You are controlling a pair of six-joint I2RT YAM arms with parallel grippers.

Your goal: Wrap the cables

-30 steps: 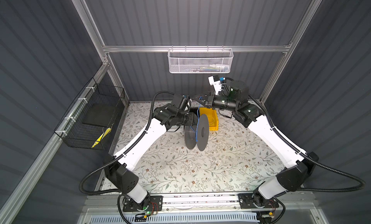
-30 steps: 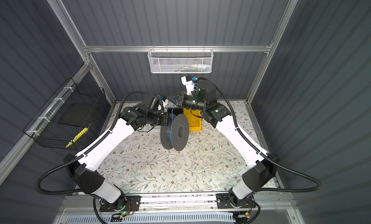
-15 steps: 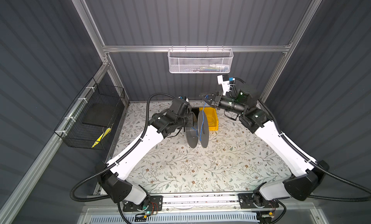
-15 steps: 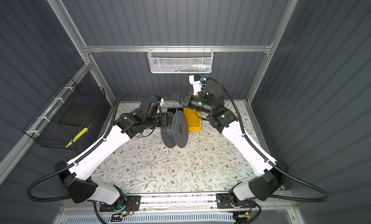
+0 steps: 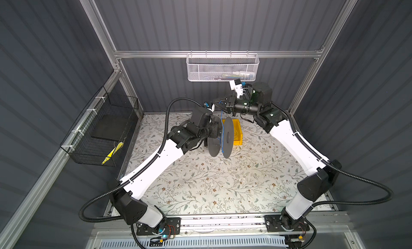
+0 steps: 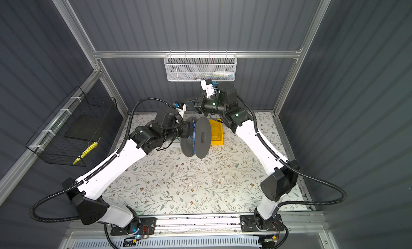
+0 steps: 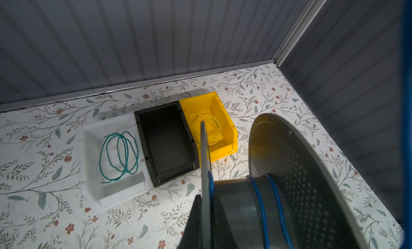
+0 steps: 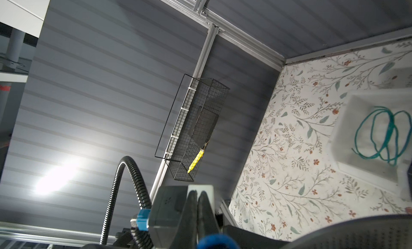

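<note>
Where nearest the right end effector [image 8: 198, 214], blue wire [image 8: 211, 242] above spool [image 5: 227, 136] blurry.

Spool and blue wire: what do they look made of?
Probably moulded plastic for the spool: matte grey, flange evenly perforated, hub smooth with slight sheen; metal not excluded. The blue wire looks plastic-insulated: smooth-skinned, thin, curving evenly round the hub.

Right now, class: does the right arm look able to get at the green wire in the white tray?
Probably not yet. Its jaws are shut on the blue wire running down to the spool, and the left arm, holding that spool, seems to hang over the tray with the green wire.
</note>
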